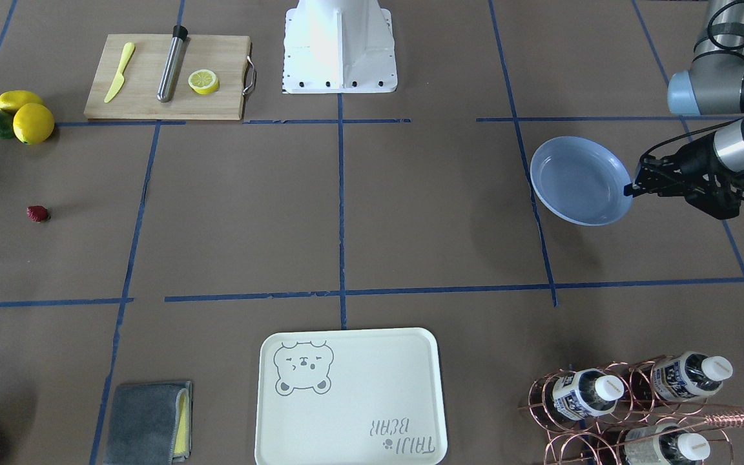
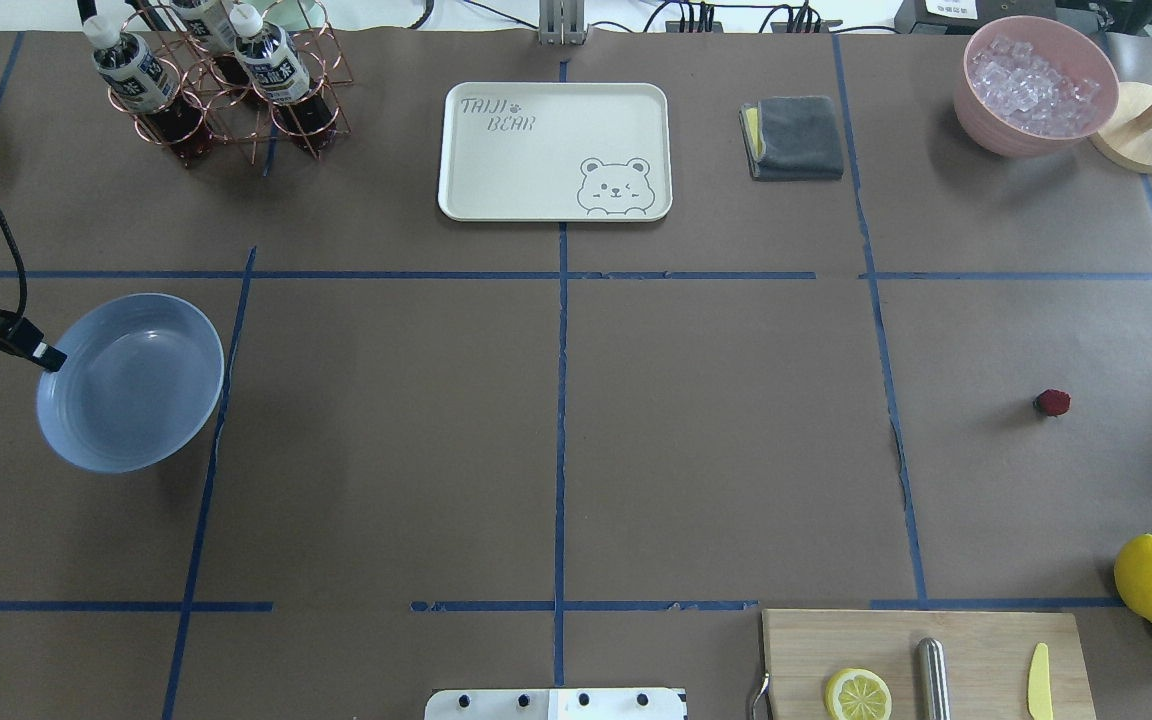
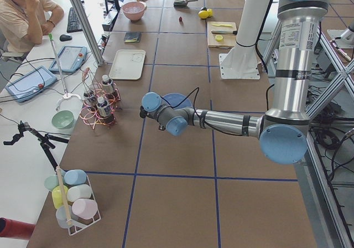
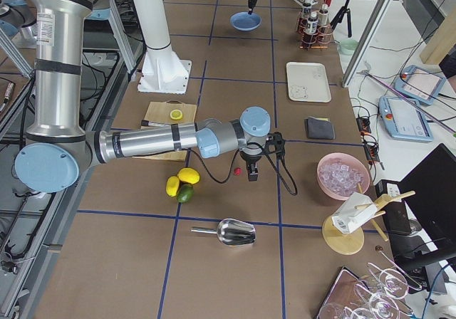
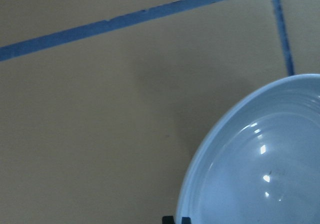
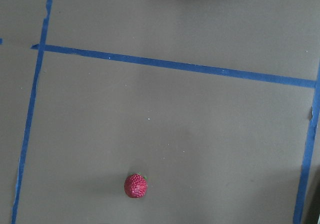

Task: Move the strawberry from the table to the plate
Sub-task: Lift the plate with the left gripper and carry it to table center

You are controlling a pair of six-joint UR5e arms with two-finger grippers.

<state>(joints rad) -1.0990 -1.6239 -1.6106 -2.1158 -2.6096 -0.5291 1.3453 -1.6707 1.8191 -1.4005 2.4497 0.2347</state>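
Dark-red strawberry (image 1: 37, 214) is seen lying on table (image 1: 411, 213), not yet picked, well apart from plate (image 1: 580, 182) at opposite side. No berry is seen in plate. Left gripper (image 1: 633, 188) is judged closed on plate rim. Right gripper (image 4: 251, 173) is found well above strawberry, off to one side; whether its fingers are apart or together cannot be told. Grasp, carry and placing are all left to be done.

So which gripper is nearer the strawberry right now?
Right. The right gripper hangs well above the strawberry, off to one side; the left gripper is across the table, at the rim of the plate.
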